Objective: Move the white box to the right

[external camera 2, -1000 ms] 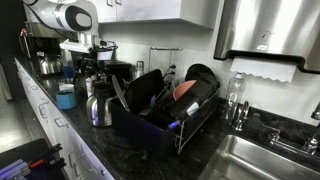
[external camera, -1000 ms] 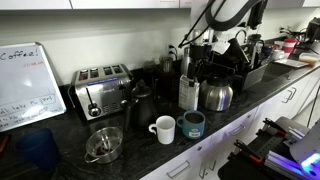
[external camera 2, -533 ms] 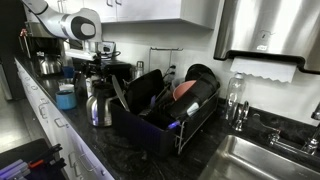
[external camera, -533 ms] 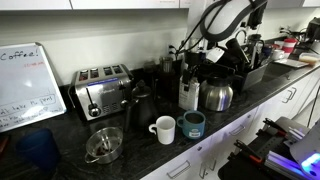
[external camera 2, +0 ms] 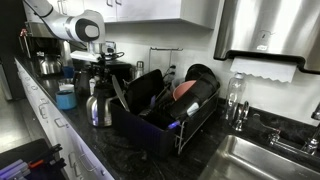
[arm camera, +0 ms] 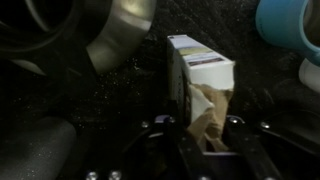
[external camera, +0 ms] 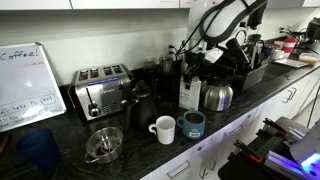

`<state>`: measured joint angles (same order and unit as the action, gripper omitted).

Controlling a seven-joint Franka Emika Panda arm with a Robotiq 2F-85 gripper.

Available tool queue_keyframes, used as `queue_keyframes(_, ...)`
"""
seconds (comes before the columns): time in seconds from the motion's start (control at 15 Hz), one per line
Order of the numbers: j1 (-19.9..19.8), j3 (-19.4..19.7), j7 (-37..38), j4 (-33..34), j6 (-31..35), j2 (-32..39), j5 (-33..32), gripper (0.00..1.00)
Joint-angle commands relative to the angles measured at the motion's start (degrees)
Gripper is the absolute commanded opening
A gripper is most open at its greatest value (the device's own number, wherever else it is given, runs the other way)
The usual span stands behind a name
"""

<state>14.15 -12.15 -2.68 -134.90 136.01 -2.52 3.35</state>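
Where your claw (arm camera: 202, 126) hangs: straight above white box (arm camera: 200, 68), jaws flanking its top; clamped or not, cannot tell.
Box axis: upright on counter (external camera: 130, 152).

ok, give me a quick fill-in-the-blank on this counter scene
In an exterior view the white box stands beside the steel ____. In the wrist view the gripper straddles the ____. Beside the toaster leans a handwritten ____.
Missing: kettle; white box; whiteboard.
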Motion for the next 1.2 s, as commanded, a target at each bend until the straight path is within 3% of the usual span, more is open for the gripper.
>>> queue_keyframes(0.0, -1.02, 0.21, 0.41, 0.03, 0.39, -0.24, -1.29, 0.02)
queue_keyframes(0.47, -1.30, 1.42, -6.11, -0.81, -0.31, -4.22, 5.33, 0.01)
queue_keyframes(1.13, -1.56, 6.66, -10.81, -1.93, -8.02, -22.48, 4.55, 0.01)
